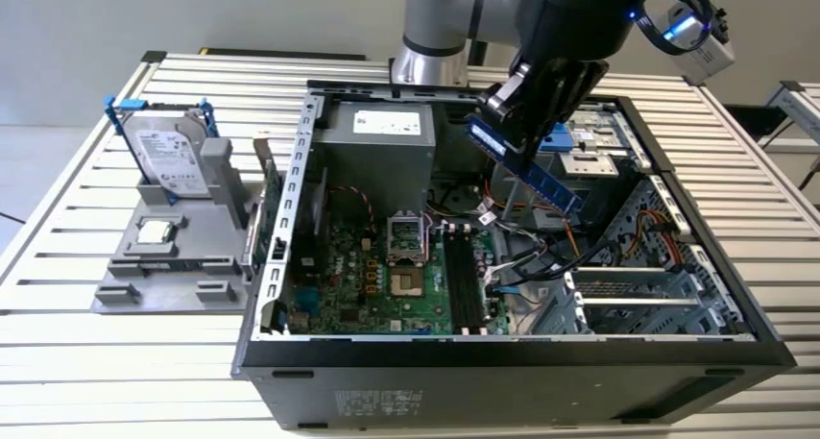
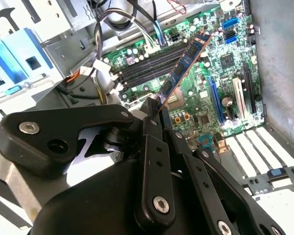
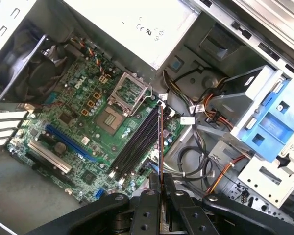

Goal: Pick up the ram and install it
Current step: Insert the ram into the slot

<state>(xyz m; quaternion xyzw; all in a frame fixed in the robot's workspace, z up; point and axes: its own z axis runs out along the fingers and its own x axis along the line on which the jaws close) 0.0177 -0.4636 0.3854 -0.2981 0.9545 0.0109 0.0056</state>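
The ram (image 1: pixel 535 173), a long blue-green stick, hangs tilted above the open computer case (image 1: pixel 513 349), over its right-hand interior in the exterior view. My gripper (image 1: pixel 508 122) is shut on the stick's middle. In both wrist views the ram (image 2: pixel 183 61) (image 3: pixel 159 142) juts out from between the black fingertips (image 2: pixel 153 108) (image 3: pixel 150 180), pointing toward the motherboard. The black memory slots (image 1: pixel 464 280) (image 2: pixel 147 66) (image 3: pixel 134 147) lie below it, and the stick is clear of them.
A grey holder on the exterior view's left carries a silver hard drive (image 1: pixel 173 156) and a small square processor chip (image 1: pixel 156 231). Inside the case are the power supply (image 1: pixel 378 141), the open CPU socket (image 3: pixel 127 93), loose cables (image 1: pixel 539 256) and a blue drive cage (image 3: pixel 269 122).
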